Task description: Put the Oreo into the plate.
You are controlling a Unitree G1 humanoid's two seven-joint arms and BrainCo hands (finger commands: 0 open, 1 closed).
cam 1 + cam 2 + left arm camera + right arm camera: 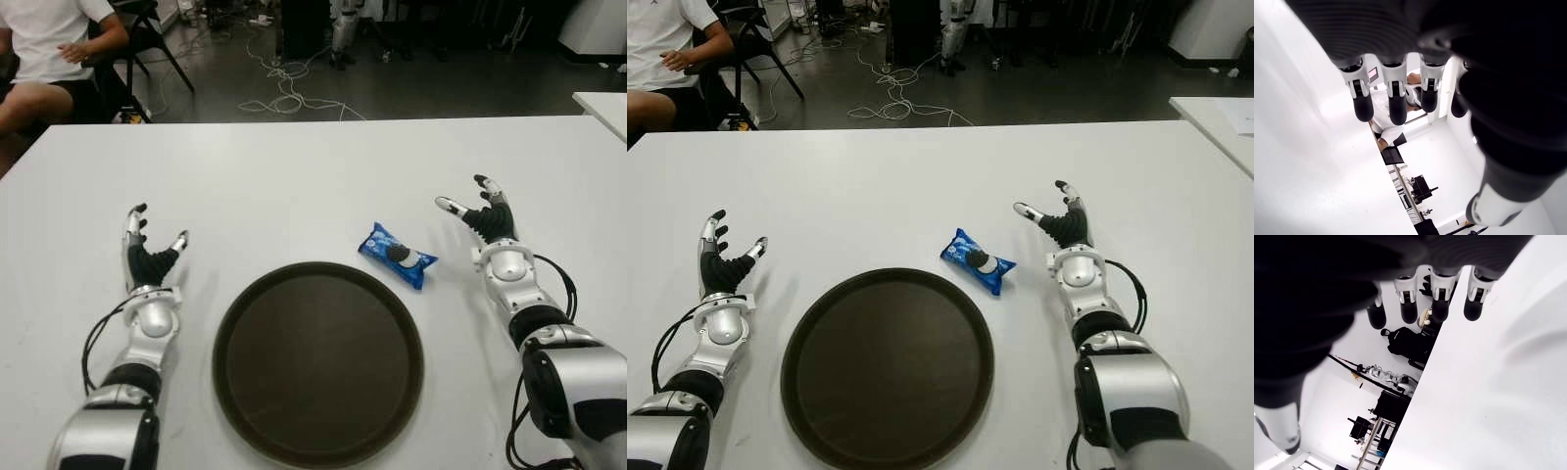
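Oreo pack [397, 254] lies just off plate [235, 323] far-right rim; I'd bring R hand [482, 219], spread and empty, across its width; L hand [145, 250] spread, idle left of plate.

Right hand [477, 213] to cookie pack [397, 256]: bare tabletop [294, 176] between them, nothing in the way.
Cookie pack to plate [318, 362]: pack lies just beside the far right rim; only the low rim stands between.
Plate: holds nothing.
Left hand [147, 247]: left of the plate, fingers spread, apart from it.
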